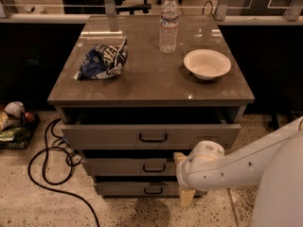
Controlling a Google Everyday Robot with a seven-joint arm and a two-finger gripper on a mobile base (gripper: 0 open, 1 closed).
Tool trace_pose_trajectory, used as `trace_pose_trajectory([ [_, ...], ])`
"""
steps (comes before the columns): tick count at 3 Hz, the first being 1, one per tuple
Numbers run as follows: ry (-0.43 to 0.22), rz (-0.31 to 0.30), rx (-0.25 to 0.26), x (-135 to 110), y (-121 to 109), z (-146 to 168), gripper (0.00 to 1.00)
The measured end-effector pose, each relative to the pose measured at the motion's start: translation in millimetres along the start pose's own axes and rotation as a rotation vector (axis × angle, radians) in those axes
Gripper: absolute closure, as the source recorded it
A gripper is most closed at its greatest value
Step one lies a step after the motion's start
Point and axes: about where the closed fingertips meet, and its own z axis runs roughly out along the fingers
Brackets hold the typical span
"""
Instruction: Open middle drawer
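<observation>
The middle drawer (128, 167) is the second grey front of the cabinet, with a small black bar handle (154, 168). It sits further back than the top drawer (104, 136), which is pulled out a little. My gripper (183, 178) is low in front of the cabinet, just right of the middle drawer's handle. Its tan fingers (180, 158) stand apart, one above and one below, with nothing between them. The white arm (246, 162) comes in from the right.
On the cabinet top (151, 86) lie a blue chip bag (104, 60), a water bottle (168, 25) and a white bowl (207, 63). The lowest drawer (137, 189) is below. A black cable (47, 164) loops on the floor at left, next to a basket (14, 124).
</observation>
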Motion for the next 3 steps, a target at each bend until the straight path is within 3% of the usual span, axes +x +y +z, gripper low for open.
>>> trace_pose_trajectory([
  [1,0.069,0.0,-0.017,3.5,9.4,26.5,0.0],
  [2,0.069,0.0,-0.017,3.5,9.4,26.5,0.0],
  [3,0.025,0.007,0.011,2.2,-0.7,35.9,0.0],
])
